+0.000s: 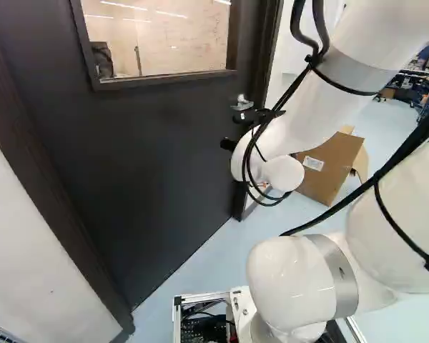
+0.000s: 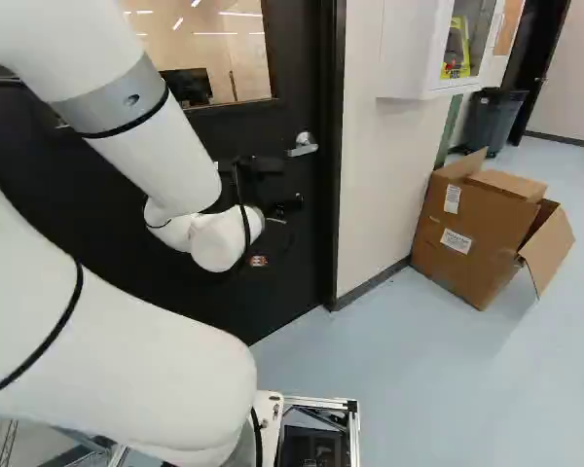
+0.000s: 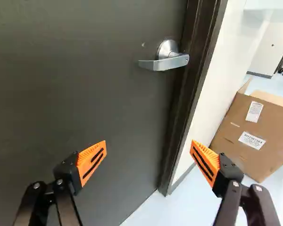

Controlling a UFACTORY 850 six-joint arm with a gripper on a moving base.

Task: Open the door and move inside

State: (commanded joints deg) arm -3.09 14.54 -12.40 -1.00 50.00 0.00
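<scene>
A dark door [image 3: 75,94], shut, its silver lever [image 3: 162,63] near the frame [image 3: 180,103]. The gripper [image 3: 149,148] is spread wide and empty, apart from the lever and seemingly lower. Closing there might miss it; pushing ahead could jam a finger on the frame. Smooth pale blue floor [image 2: 419,389], white wall [image 2: 378,185], cardboard box [image 2: 467,243] beyond.
</scene>
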